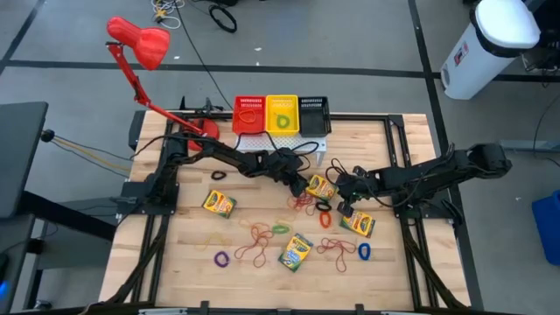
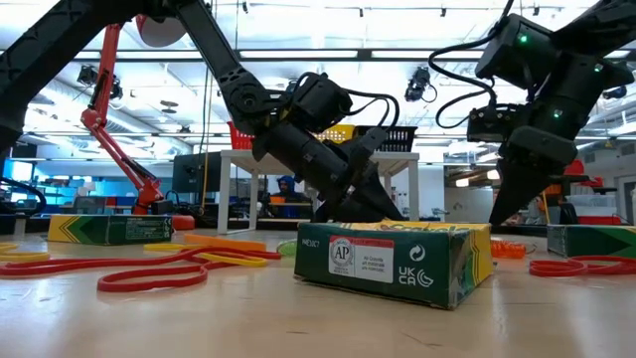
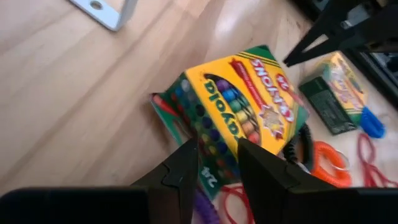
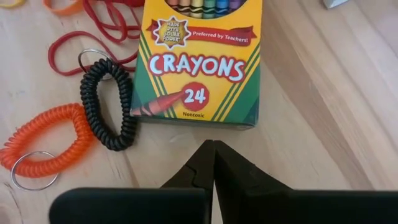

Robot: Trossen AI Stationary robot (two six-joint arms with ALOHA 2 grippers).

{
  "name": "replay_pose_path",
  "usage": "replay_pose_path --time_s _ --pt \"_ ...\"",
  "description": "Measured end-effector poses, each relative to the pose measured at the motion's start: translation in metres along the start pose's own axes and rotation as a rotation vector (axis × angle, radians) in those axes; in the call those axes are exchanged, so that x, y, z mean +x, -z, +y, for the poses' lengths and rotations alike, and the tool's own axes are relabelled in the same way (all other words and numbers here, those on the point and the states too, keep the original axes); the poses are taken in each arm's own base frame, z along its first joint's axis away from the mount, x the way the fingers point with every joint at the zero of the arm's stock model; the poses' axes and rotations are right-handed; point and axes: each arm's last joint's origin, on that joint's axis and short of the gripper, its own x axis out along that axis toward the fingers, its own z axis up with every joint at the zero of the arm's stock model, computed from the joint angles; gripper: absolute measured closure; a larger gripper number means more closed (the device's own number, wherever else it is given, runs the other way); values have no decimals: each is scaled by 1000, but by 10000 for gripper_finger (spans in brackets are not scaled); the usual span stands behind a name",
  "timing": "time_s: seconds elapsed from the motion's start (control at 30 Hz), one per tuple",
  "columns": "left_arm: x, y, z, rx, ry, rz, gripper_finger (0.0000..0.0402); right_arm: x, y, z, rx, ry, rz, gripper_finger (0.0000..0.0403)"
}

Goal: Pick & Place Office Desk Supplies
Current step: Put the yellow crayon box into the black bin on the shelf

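Note:
A yellow-and-green crayon box [image 1: 320, 186] lies near the table's middle, and my left gripper [image 3: 216, 146] is part open around it, reaching in from the left. My right gripper [image 4: 213, 144] is shut and empty; it hangs just above the wood, short of the same box's end [image 4: 193, 121]. Three more crayon boxes [image 1: 219, 204] [image 1: 296, 252] [image 1: 357, 224] lie flat on the table. Thin rubber bands in red [image 1: 258, 234] and coils in purple [image 1: 220, 259] and blue [image 1: 364, 251] are scattered around them. My left gripper has the crayon box by the end that carries the "24" [image 3: 211, 177], one finger [image 3: 186, 165] on each side of it. The fingers slant down from the table's far left. The box looks tipped, showing its yellow face and a green side; its underside is hidden.
A black coil [image 4: 109, 102] and an orange coil [image 4: 43, 143] lie beside the held box. Red, yellow and black baskets [image 1: 282, 114] stand on a white rack [image 1: 262, 143] at the far edge, and a red desk lamp [image 1: 140, 44] at the far left.

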Motion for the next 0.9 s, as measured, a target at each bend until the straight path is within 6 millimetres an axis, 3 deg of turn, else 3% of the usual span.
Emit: replay_pose_path --time_s 0.37,0.9 --pt "-3 -5 -1 11 -8 -19 282 0 -1 0 -19 -5 -12 388" --pt "-2 5 -9 22 -93 -2 282 0 -2 1 -17 -11 -24 388"
